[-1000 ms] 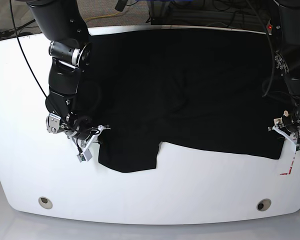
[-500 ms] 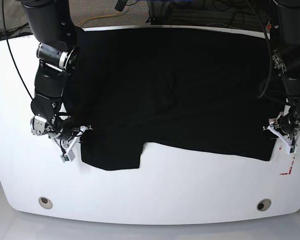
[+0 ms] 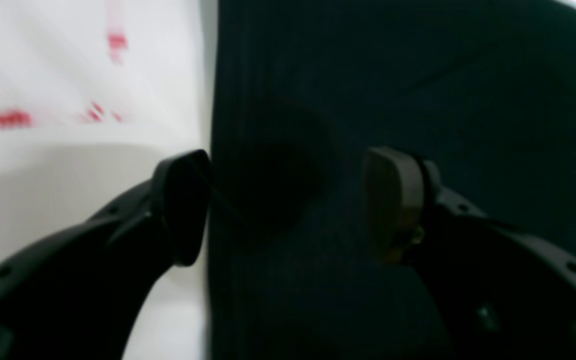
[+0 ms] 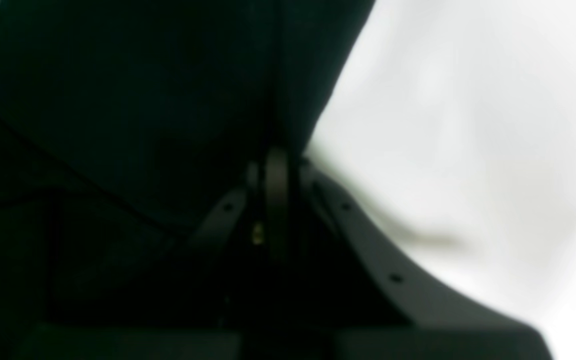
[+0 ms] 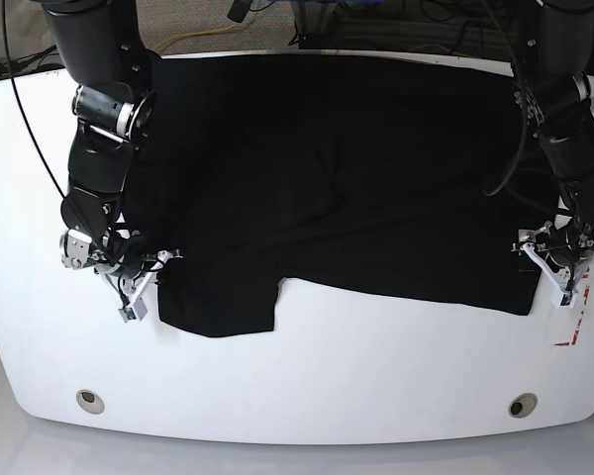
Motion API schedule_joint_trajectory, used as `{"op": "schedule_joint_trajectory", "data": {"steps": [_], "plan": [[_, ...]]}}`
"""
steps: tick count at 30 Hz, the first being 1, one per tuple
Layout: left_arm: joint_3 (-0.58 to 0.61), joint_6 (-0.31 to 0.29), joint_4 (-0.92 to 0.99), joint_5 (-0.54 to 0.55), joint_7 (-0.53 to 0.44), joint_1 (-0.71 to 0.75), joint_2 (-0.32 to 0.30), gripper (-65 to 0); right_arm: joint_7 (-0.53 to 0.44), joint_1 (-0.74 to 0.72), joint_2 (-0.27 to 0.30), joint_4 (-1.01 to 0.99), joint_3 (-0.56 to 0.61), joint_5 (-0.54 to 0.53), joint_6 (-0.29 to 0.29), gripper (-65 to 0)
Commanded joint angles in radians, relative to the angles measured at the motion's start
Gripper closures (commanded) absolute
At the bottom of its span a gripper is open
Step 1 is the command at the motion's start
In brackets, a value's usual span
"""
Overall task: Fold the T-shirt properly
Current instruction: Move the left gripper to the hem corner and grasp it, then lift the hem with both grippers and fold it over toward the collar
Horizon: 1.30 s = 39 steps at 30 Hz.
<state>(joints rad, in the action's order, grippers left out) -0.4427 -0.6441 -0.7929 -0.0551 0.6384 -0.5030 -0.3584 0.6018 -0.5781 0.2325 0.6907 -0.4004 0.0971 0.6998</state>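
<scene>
T-shirt (image 5: 346,168) spread on surface (image 5: 376,366) — right gripper (image 5: 144,280) pinching its hem, left gripper (image 3: 283,205) fingers wide astride edge; next regrip.

T-shirt (image 5: 346,168): soft matt black cloth, fine ribbed knit visible in the left wrist view, shallow creases. Table (image 5: 376,376): smooth white top, slightly glossy, with red marks (image 3: 10,118) that look painted or taped. Left gripper (image 3: 288,205): matt black plastic fingers with dull, smooth pads. Right gripper (image 4: 275,190): same matt black plastic.
</scene>
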Motion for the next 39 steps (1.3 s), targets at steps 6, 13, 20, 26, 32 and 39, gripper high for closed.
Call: {"op": "schedule_joint_trajectory", "data": {"steps": [6, 13, 20, 26, 32, 39], "plan": [[0.0, 0.066, 0.284, 0.01, -0.187, -0.148, -0.057, -44.0, -0.009, -0.01, -0.006, 0.013, -0.001, -0.006, -0.002, 0.0], [0.0, 0.066, 0.261, 0.01, -0.194, -0.174, -0.101, -44.0, -0.009, -0.007, -0.008, 0.013, -0.001, -0.006, -0.002, 0.0], [0.032, 0.066, 0.272, 0.008, -0.231, -0.171, -0.13, -44.0, -0.009, -0.007, -0.008, 0.013, -0.002, -0.006, -0.002, 0.0], [0.091, 0.066, 0.341, 0.016, -0.249, -0.168, -0.127, -44.0, -0.009, -0.007, -0.009, 0.013, -0.004, -0.006, -0.002, 0.0], [0.091, 0.066, 0.458, 0.016, -0.318, -0.171, -0.126, -44.0, -0.009, -0.007, -0.009, 0.013, -0.007, -0.006, -0.002, 0.0], [0.091, 0.066, 0.459, 0.016, -0.317, -0.173, -0.066, -44.0, -0.007, -0.007, -0.008, 0.013, -0.007, -0.006, -0.002, 0.0]]}}
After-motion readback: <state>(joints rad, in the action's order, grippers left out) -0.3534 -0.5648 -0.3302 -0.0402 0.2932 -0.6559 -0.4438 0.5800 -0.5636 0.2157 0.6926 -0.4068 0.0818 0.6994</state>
